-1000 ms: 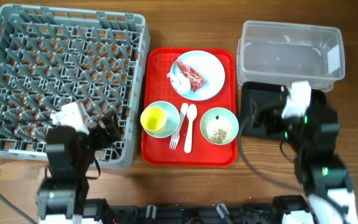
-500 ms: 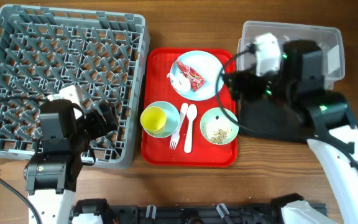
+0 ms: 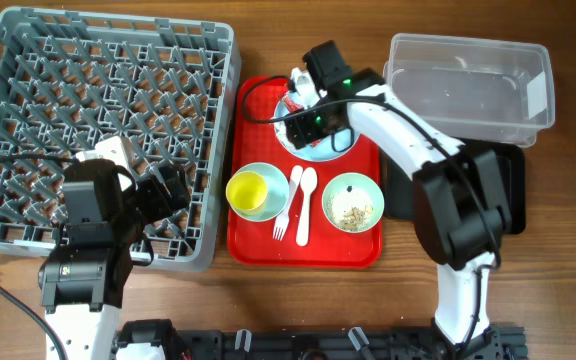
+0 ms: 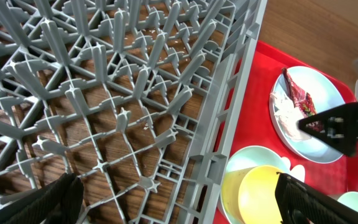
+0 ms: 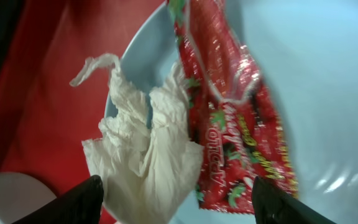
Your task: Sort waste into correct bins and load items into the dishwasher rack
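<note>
Right wrist, tissue [image 5: 145,149] seemingly overhanging plate [image 5: 316,74] edge

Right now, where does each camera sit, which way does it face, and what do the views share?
Overhead: fixed above the table, looking straight down on rack, red tray and tub; both arms show.
Left wrist: over the rack's right side, facing down toward the tray; left fingertips at bottom corners.
Right wrist: close above the plate, facing tissue and wrapper; right fingertips at bottom corners.
Shared: both wrist views show the plate and wrapper.
</note>
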Action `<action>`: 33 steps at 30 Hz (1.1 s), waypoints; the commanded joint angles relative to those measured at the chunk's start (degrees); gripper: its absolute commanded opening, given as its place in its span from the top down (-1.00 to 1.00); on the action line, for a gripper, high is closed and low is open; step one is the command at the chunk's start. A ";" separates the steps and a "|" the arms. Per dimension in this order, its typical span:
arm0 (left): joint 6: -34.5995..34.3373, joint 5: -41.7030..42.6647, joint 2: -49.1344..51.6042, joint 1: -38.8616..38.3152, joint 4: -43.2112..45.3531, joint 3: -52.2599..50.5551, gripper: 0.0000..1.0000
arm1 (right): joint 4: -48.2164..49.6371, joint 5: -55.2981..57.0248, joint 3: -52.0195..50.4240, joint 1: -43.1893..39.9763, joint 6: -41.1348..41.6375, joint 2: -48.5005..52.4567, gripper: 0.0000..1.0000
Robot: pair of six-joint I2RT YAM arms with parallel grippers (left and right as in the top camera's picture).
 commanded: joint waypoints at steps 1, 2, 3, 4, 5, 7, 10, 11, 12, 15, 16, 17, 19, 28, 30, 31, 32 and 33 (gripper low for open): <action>-0.31 -0.11 0.28 0.00 0.17 1.16 -1.00 | 2.10 -1.62 0.92 1.86 2.58 2.69 -0.49; -0.31 -0.13 0.28 0.00 0.17 1.16 -1.00 | 2.60 -1.60 0.90 2.25 3.21 2.97 -0.37; -0.31 -0.11 0.28 0.00 0.17 1.16 -1.00 | 2.95 -1.60 0.90 2.62 4.07 2.97 -0.03; -0.31 -0.11 0.28 0.00 0.17 1.16 -1.00 | 2.93 -1.62 0.90 2.67 4.26 2.97 0.18; -0.31 -0.13 0.28 0.00 0.17 1.16 -1.00 | 2.40 -1.60 0.92 2.67 5.40 2.95 0.52; -0.31 -0.11 0.28 0.00 0.15 1.16 -1.00 | 1.51 -1.57 0.92 2.58 5.90 2.32 0.78; -0.31 -0.11 0.28 0.00 0.09 1.16 -1.00 | 1.03 2.27 1.51 1.44 6.03 -2.86 0.91; -0.31 -0.11 0.28 0.00 -0.13 1.16 -1.00 | 1.03 5.14 1.57 0.20 6.75 -6.93 0.91; -0.31 -0.11 0.28 0.00 -0.07 1.16 -1.00 | 1.03 6.78 1.57 -0.96 7.08 -9.88 0.91; -0.31 -0.11 0.28 0.00 -0.07 1.16 -1.00 | 1.01 14.56 1.55 -6.93 10.78 -18.64 0.91; -0.31 -0.11 0.28 0.00 -0.07 1.16 -1.00 | 1.01 15.80 1.55 -8.57 11.65 -19.54 0.91; -0.31 -0.11 0.28 0.00 -0.07 1.16 -1.00 | 0.92 16.52 1.55 -12.00 12.00 -20.00 0.91; -0.31 -0.11 0.28 0.00 -0.07 1.16 -1.00 | 0.48 16.74 0.96 -18.03 15.61 -19.47 0.91; -0.31 -0.11 0.28 0.00 -0.09 1.16 -1.00 | 3.34 2.60 1.46 -25.70 12.22 -17.03 -0.39; -0.31 -0.11 0.28 0.00 -0.09 1.16 -1.00 | 3.19 2.97 1.46 -23.87 10.29 -18.34 -0.45; -0.31 -0.11 0.28 0.00 -0.11 1.16 -1.00 | 2.93 2.08 1.44 -22.80 8.57 -18.38 -0.44; -0.31 -0.11 0.28 0.00 -0.09 1.16 -0.99 | 2.60 0.00 1.42 -21.20 5.51 -18.32 -0.45; -0.31 -0.11 0.28 0.00 -0.09 1.16 -1.00 | 2.19 -1.49 1.40 -18.80 0.31 -18.10 -0.47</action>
